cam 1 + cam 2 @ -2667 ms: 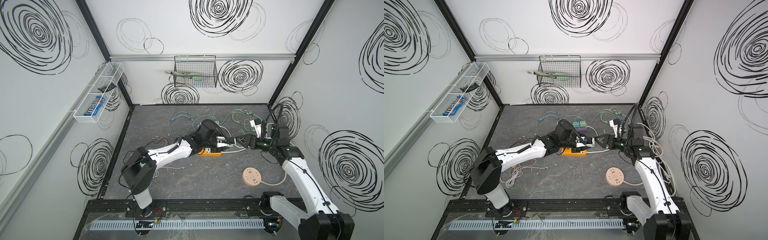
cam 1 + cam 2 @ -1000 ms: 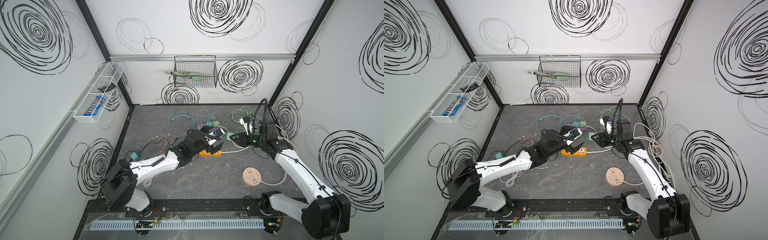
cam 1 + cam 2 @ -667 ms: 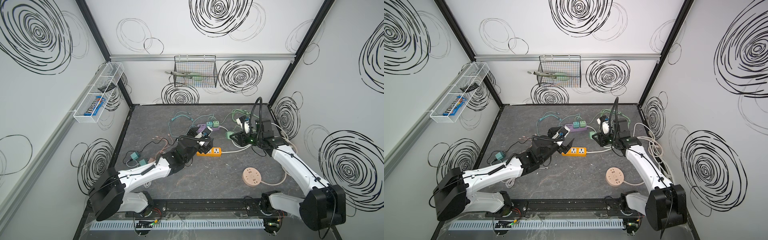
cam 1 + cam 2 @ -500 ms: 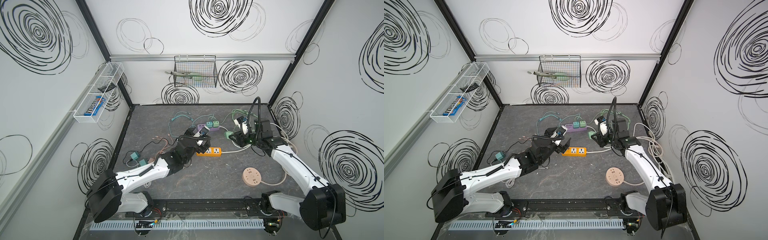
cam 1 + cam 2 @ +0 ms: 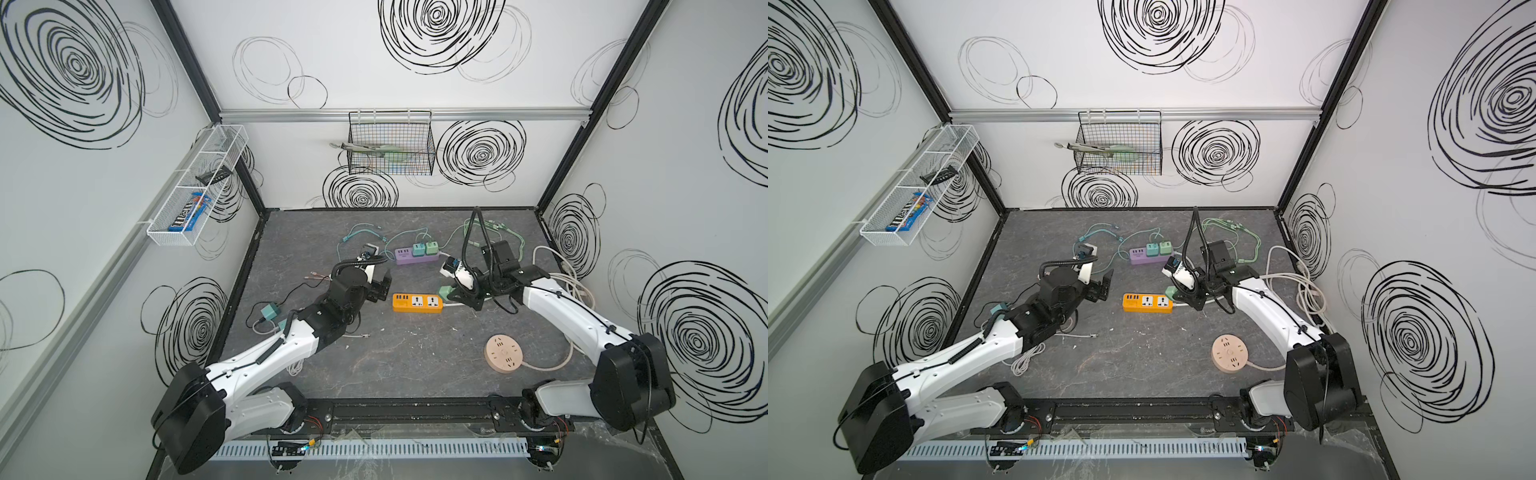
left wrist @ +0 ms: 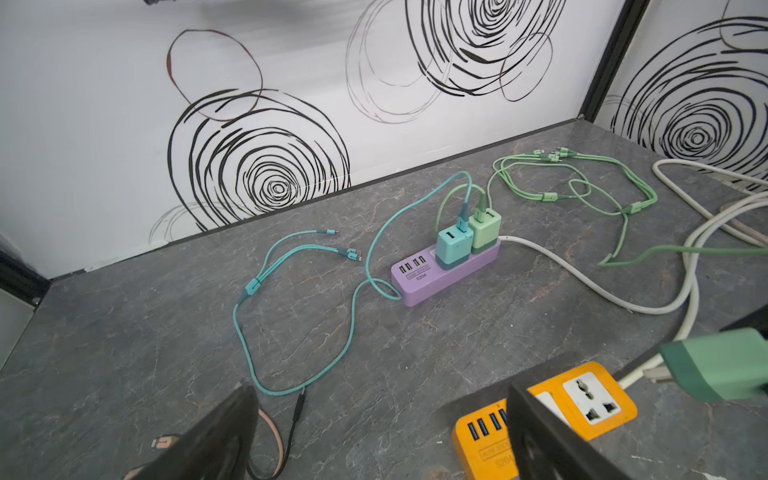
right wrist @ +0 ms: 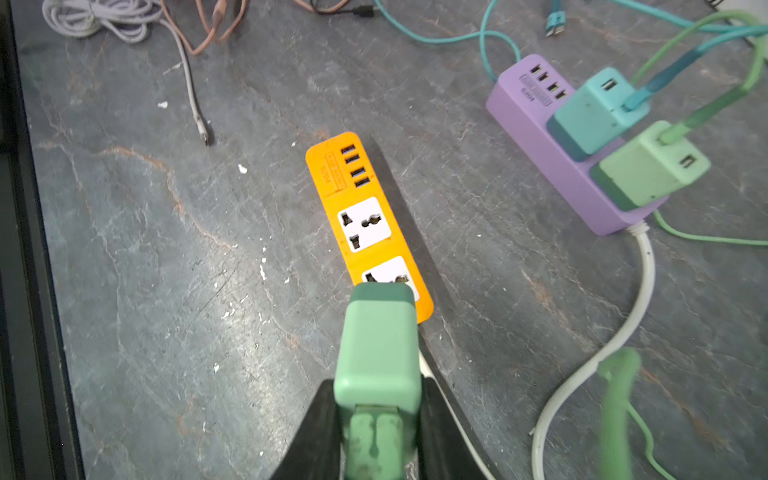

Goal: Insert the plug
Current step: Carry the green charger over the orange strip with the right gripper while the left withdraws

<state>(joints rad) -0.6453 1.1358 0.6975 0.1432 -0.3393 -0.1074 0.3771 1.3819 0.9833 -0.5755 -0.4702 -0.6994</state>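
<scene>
Plug (image 7: 378, 345) is sitting clamped in the right claw (image 7: 379, 415), jaws narrow on its sides, dark face pointing forward past the fingertips. Strip (image 7: 374, 253) is lying on the tabletop (image 5: 415, 353) just ahead of that claw. The plug is covering part of the near socket in the right wrist view, not yet seated. Left claw (image 6: 380, 397) is standing wide, holding nothing, the strip's USB end lying just beside one finger.
</scene>
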